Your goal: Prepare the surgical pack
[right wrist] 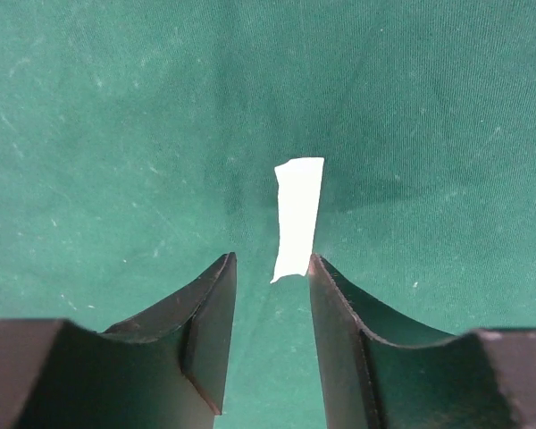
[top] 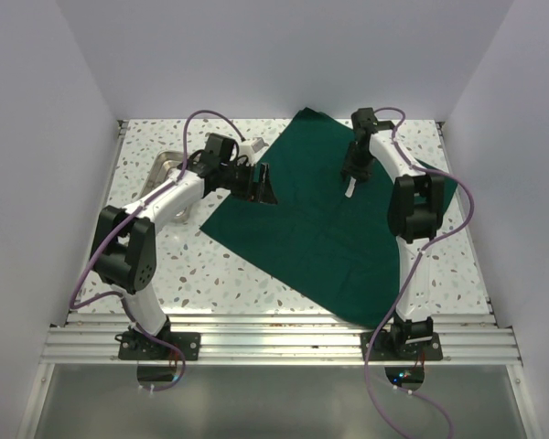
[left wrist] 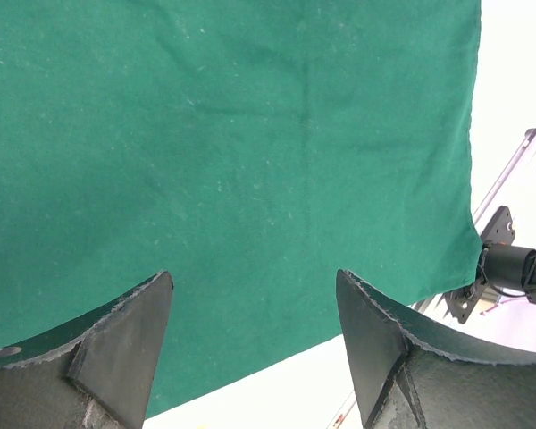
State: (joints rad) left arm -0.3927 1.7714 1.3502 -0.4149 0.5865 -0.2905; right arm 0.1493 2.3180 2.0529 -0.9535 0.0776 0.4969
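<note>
The right gripper [right wrist: 271, 264], jaws parted, hangs over the surgical pack [top: 302, 229]. A white gauze strip [right wrist: 297, 214] touches only the finger on the frame's right. Best to open wider, then lift straight up so the strip drops flat. The left gripper [top: 256, 186] is spread and empty at the pack's left edge. The pack lies flat centre-right, nearly square, 1 corner pointing to the frame's top and no clear long axis.

The speckled table [top: 210, 274] carries the spread dark green drape [top: 320, 229] and a metal tray [top: 164, 165].

Metal tray [top: 163, 165], white strip [right wrist: 299, 217]
</note>
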